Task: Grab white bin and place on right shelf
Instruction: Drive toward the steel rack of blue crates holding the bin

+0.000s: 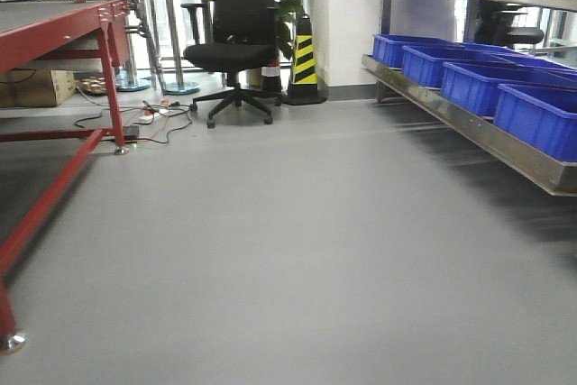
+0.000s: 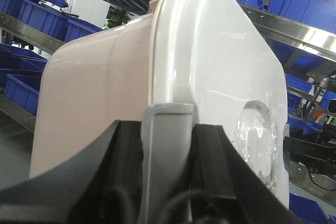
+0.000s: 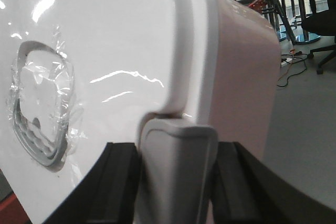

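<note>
Grey floor (image 1: 288,259), blue crates (image 1: 469,87) on right shelf (image 1: 487,137) — left gripper (image 2: 168,129), right gripper (image 3: 177,150) clamping white bin (image 2: 105,87).

My front view is bright and even, with daylight from windows at the back. The floor (image 1: 297,250) smears into blur toward the right, and the blue crates (image 1: 532,114) there look soft. In both wrist views ceiling lights streak glare over the white bin (image 3: 105,40). Its plastic film (image 3: 42,98) sparkles, and my left tool (image 2: 168,135) and right tool (image 3: 176,150) sit dark and out of focus.
</note>
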You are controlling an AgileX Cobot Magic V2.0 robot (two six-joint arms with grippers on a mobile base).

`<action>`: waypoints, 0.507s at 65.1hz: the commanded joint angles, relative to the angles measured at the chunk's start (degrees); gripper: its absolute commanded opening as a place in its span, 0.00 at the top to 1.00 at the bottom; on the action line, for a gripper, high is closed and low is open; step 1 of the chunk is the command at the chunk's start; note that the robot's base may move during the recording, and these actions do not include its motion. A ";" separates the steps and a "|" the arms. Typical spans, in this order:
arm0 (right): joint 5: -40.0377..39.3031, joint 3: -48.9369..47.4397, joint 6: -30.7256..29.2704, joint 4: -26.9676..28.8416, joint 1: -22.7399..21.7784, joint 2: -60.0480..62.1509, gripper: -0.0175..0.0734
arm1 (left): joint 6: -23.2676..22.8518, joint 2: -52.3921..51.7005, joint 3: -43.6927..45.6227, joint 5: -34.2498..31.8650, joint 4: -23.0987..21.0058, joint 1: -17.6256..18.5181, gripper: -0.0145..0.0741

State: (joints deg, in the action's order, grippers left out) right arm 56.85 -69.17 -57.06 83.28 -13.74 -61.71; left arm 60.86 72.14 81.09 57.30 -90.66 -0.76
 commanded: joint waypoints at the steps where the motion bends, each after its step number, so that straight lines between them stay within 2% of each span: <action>1: 16.72 -2.46 -1.96 12.17 2.37 2.50 0.68 | 1.85 -1.82 1.84 16.15 -0.73 2.95 0.98; 33: 16.66 -2.46 -1.96 12.17 2.37 2.44 0.68 | 1.85 -1.82 1.84 16.15 -0.73 2.95 0.98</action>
State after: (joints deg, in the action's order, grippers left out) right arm 56.85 -69.17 -57.06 83.28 -13.74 -61.71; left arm 60.86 72.14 81.09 57.30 -90.66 -0.76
